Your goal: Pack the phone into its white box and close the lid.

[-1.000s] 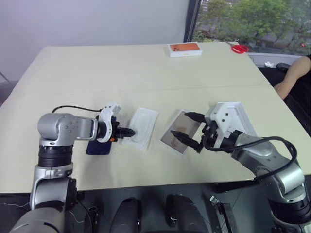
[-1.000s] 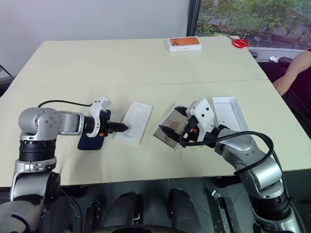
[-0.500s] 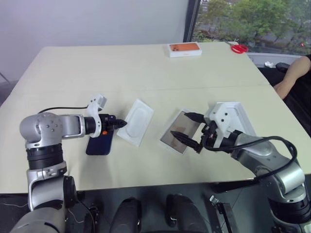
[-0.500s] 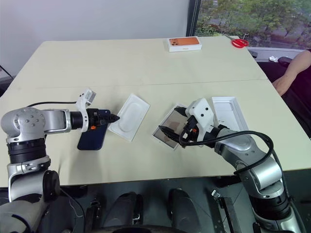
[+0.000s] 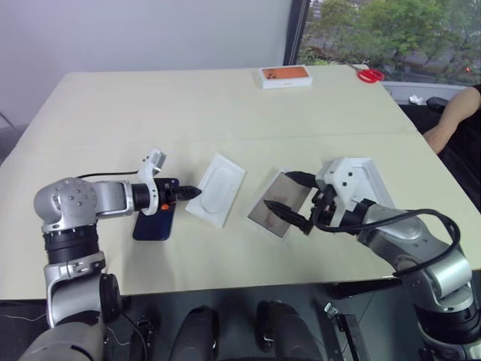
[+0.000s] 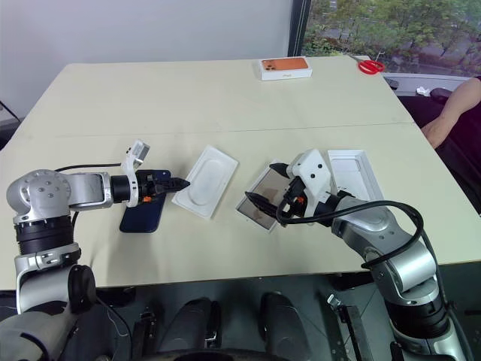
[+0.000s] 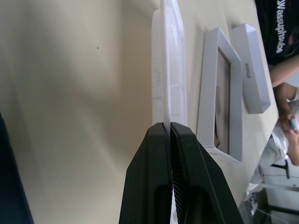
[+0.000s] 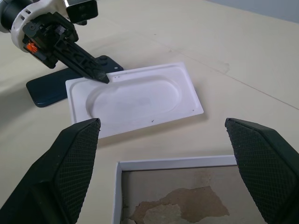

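- A wide cream table (image 5: 225, 105) fills the room's foreground, with a grey wall behind it and a window onto trees at two o'clock; a box printed with an orange phone (image 5: 285, 76) and red scissors (image 5: 370, 74) lie at its far edge, and a person's arm (image 5: 449, 120) rests at three o'clock.
- The left gripper (image 5: 194, 192) has its black fingers pinched together on the corner of a thin white insert (image 5: 218, 188) with an oval recess, that edge tilted up off the table.
- The phone (image 5: 155, 219) lies flat, dark and glossy, just under and behind that gripper, at about seven o'clock from its tips.
- The right gripper (image 5: 289, 198) hovers with its fingers spread wide and nothing between them, over the near end of the white box (image 5: 279, 204), whose bare floor shows brownish.
- The lid (image 5: 367, 179) lies flat just past the box, at three o'clock from it.
- Judgement: the insert is being moved aside; it should be set down well away from phone and tray, since a thin-edge pinch could slip.
- Next, the phone likely needs gripping across its narrow edges.
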Robot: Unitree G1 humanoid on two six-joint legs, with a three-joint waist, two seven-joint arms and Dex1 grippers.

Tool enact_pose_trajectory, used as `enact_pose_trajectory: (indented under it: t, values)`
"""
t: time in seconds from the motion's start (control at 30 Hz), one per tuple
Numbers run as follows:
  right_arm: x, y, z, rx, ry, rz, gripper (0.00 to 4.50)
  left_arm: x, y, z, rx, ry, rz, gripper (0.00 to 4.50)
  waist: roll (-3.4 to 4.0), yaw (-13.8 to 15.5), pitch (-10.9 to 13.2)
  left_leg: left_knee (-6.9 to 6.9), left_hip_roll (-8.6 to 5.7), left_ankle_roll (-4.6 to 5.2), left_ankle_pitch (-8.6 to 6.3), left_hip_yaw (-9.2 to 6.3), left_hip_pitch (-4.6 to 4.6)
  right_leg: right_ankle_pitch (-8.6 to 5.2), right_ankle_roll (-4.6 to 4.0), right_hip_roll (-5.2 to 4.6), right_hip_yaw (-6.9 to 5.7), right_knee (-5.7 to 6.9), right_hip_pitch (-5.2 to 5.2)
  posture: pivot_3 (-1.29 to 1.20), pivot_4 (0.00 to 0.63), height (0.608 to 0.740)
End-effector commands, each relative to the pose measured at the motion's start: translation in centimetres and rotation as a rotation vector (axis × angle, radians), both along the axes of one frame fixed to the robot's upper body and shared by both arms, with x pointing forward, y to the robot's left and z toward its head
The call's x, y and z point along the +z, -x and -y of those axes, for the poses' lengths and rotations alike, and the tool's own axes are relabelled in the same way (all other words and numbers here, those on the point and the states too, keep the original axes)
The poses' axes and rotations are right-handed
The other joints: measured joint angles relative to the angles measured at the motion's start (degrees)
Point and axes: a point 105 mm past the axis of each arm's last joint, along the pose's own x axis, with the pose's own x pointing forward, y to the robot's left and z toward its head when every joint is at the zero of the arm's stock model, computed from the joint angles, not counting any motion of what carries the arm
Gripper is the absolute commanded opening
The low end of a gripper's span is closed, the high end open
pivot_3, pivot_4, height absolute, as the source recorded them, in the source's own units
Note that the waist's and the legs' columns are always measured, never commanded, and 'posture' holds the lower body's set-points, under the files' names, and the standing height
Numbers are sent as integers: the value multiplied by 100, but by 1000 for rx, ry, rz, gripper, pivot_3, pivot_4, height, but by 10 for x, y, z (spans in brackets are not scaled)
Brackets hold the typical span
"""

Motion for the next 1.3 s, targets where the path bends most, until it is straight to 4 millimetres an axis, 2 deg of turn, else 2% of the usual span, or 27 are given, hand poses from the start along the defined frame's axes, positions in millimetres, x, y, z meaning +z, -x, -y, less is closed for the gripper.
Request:
enact_pose_trajectory:
  t: [0.03, 0.13, 0.2, 0.33, 0.47, 0.63, 0.8, 1.3]
  values:
    - [14, 7, 0, 10, 1, 65, 4500, 21, -2, -2, -4, 76, 55, 156, 0, 0, 0, 0, 0, 0, 0, 0, 0, 0, 0, 0, 0, 0, 0, 0, 150, 740]
    - [14, 7, 9, -11, 30, 70, 4500, 36, -3, 8, -47, 128, 99, 156, 0, 29, 0, 0, 0, 0, 0, 0, 0, 0, 0, 0, 0, 0, 0, 0, 150, 740]
    - [15, 7, 20, -34, 53, 66, 4500, 47, -3, 24, -112, 151, 124, 156, -1, 67, 0, 1, -3, 0, 0, -1, -3, 0, 0, -3, -2, -1, 0, 0, 150, 740]
    - [10, 11, 35, -52, 106, 45, 4500, 53, 0, 52, -218, 179, 122, 156, -1, 123, 0, 4, -11, 0, 0, 1, -3, 0, 1, -9, -2, -5, 5, 0, 150, 740]
    - [2, 13, 54, -102, 165, 24, 4500, 47, 0, 104, -324, 138, 84, 156, -4, 159, 1, 5, -15, 0, 0, -5, -3, -2, 3, -10, -5, -5, 10, 0, 150, 740]
    - [0, 13, 65, -146, 171, 22, 4500, 36, -6, 135, -323, 84, 67, 156, -5, 77, 1, 6, -18, 2, -1, 3, 2, -5, 9, -9, 0, -6, 11, 0, 150, 740]
    - [-2, 14, 68, -166, 173, 19, 4500, 27, -13, 142, -275, 44, 58, 156, -4, 84, 1, 4, -13, 2, 0, -5, 5, -5, 8, 12, -1, -2, 10, 0, 150, 740]
    - [-8, 14, 73, -186, 187, 10, 4500, 20, -10, 140, -292, -33, 47, 156, -4, 125, 1, 5, -12, 1, 0, -3, 2, -7, 10, 2, -4, -6, 10, 0, 150, 740]
